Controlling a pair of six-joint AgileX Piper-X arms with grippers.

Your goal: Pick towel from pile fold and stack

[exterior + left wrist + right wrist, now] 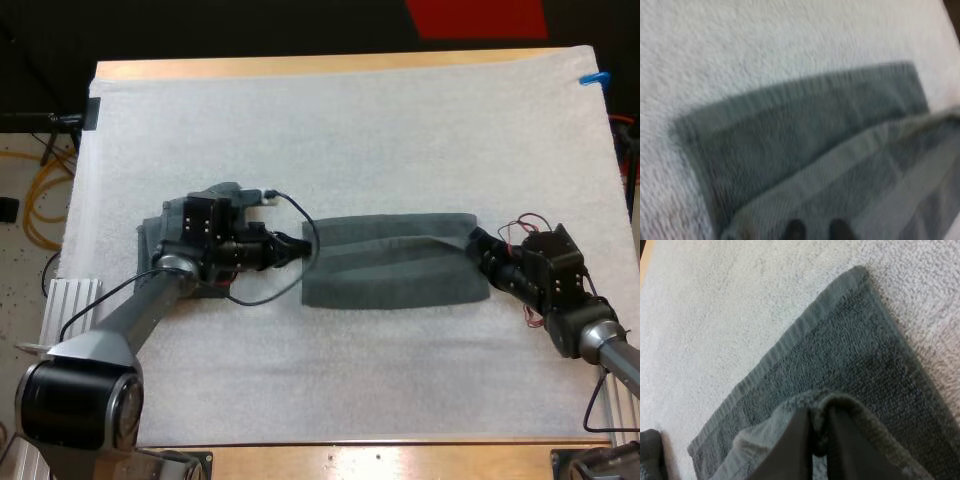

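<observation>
The light wooden table (300,66) carries a white, fleecy foam mat (350,130) that covers nearly all of its top. In the middle of the mat lies a dark grey-green terry towel (390,275), a long rectangle stretched between the two arms. Its near part lies flat on the mat, while an upper layer is drawn into a ridge that runs from one gripper to the other.

To the left of it, well apart from its edge, sits a pile of dark grey-green towels (150,240) - most of it is hidden under the left arm, and only its outer folds show.

The left gripper (296,246) is at the middle of the spread towel's left edge. In the left wrist view its two dark fingertips sit close together (817,231) on the raised, lighter layer of the towel (790,130), which lifts up to them off the flat layer below; they look pinched on that edge, though the view is blurred.

The right gripper (474,242) is at the towel's right edge, near its far corner. In the right wrist view its black fingers (819,440) press from both sides on a bunched fold of the towel (850,355) - the hemmed corner beyond them lies flat on the mat.
</observation>
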